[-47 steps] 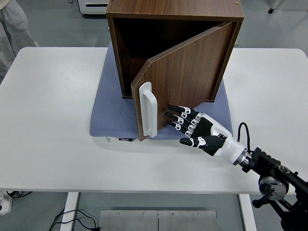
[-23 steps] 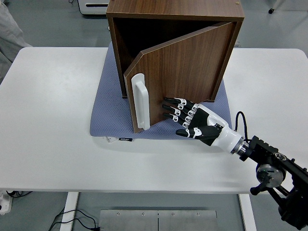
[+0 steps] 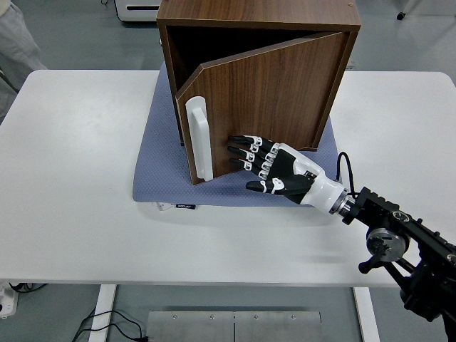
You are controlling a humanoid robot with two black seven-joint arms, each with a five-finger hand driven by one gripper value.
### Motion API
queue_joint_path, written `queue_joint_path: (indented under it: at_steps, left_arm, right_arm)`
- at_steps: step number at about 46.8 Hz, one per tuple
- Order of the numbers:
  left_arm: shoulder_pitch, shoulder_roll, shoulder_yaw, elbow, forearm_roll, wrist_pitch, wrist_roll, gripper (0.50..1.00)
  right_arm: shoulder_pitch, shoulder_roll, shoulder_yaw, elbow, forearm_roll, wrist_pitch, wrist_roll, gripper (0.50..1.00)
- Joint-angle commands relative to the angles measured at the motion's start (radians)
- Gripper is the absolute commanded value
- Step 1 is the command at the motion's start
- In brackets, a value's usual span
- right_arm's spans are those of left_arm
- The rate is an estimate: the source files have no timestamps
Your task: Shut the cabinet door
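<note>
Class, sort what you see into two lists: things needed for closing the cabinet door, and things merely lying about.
Needed for the job:
cabinet
cabinet door
white handle
right robot hand

Just there:
blue mat
white table
person at the top left

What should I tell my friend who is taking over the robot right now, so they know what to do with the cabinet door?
Right hand: fingers open and flat, tips pressed on the front of the cabinet door, low down, right of the white handle. It grips nothing.
Left hand: not in view.
The cabinet stands on a blue mat on the white table.
Done: the door is pushed partway shut.
Left: a gap remains on the handle side, so a further push should shut it flush.
</note>
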Motion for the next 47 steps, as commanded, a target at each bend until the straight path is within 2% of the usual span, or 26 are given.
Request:
queue_joint_path:
  at_steps: [1,13,25,47]
  left_arm:
    - [0.001,0.000,0.000,0.000,0.000,0.000,0.000,1.000]
    - [0.001,0.000,0.000,0.000,0.000,0.000,0.000,1.000]
    - [0.001,0.000,0.000,0.000,0.000,0.000,0.000,1.000]
    - [0.001,0.000,0.000,0.000,0.000,0.000,0.000,1.000]
  right_arm:
    - [0.017,0.004,0.000,-0.012,0.003,-0.003,0.000,1.000]
    - [0.083,0.039,-0.020,-0.056,0.054,-0.035,-0.009,1.000]
    - [0.108,0.079,-0.023,-0.102,0.057,-0.043,-0.009,1.000]
    - [0.151,0.133,-0.021,-0.188,0.097,-0.109,-0.009,1.000]
